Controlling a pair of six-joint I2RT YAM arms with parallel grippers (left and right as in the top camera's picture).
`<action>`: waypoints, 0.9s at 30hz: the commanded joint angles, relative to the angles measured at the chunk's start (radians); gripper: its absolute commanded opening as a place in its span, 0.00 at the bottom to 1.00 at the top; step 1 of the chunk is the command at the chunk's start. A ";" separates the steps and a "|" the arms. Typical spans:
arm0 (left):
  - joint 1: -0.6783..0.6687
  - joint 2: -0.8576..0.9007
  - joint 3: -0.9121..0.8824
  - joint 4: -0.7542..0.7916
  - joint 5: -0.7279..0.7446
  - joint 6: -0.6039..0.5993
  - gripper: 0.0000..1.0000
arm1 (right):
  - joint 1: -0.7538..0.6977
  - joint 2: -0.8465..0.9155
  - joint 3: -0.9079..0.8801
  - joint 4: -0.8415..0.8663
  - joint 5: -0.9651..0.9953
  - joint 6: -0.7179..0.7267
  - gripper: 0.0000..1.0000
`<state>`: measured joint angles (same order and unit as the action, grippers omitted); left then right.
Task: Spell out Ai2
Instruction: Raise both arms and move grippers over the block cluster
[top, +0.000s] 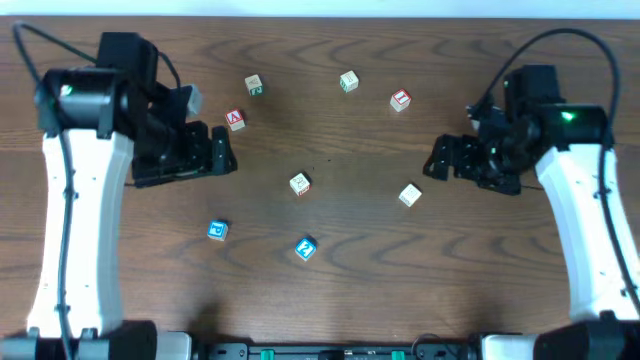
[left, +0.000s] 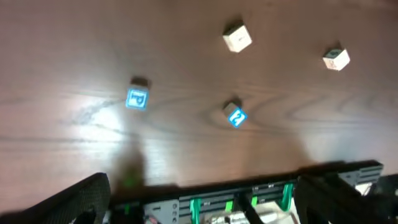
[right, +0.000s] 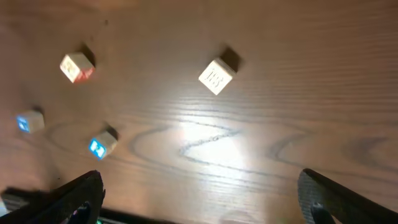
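Note:
Several small letter cubes lie scattered on the dark wooden table. A red-lettered "A" cube (top: 235, 120) lies at the back left, close to my left gripper (top: 222, 151), which is open and empty. A blue "2" cube (top: 306, 248) lies near the front centre; it also shows in the left wrist view (left: 236, 116) and the right wrist view (right: 101, 145). My right gripper (top: 437, 160) is open and empty, hovering behind a pale cube (top: 410, 194) (right: 216, 76). I cannot read an "i" on any cube.
Other cubes: a blue one (top: 217, 230) (left: 137, 99) at the front left, a red-and-white one (top: 300, 183) (left: 237, 38) at the centre, two green-lettered ones (top: 254, 85) (top: 348, 81) and a red-lettered one (top: 400, 99) at the back. The table's front edge rail (left: 249, 199) is below.

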<state>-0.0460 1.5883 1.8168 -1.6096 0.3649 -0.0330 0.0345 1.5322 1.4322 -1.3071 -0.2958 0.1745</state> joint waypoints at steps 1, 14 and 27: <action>-0.026 0.026 -0.012 -0.034 0.032 0.078 0.95 | 0.055 -0.002 0.011 0.012 0.049 -0.041 0.99; -0.174 0.020 -0.349 0.194 -0.108 0.045 0.96 | 0.318 -0.002 0.000 0.100 0.343 0.091 0.99; -0.192 0.020 -0.461 0.253 -0.122 0.026 0.95 | 0.386 0.069 -0.205 0.303 0.268 0.200 0.99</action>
<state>-0.2283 1.6142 1.3563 -1.3479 0.2726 -0.0002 0.3889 1.5631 1.2533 -1.0203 0.0135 0.3336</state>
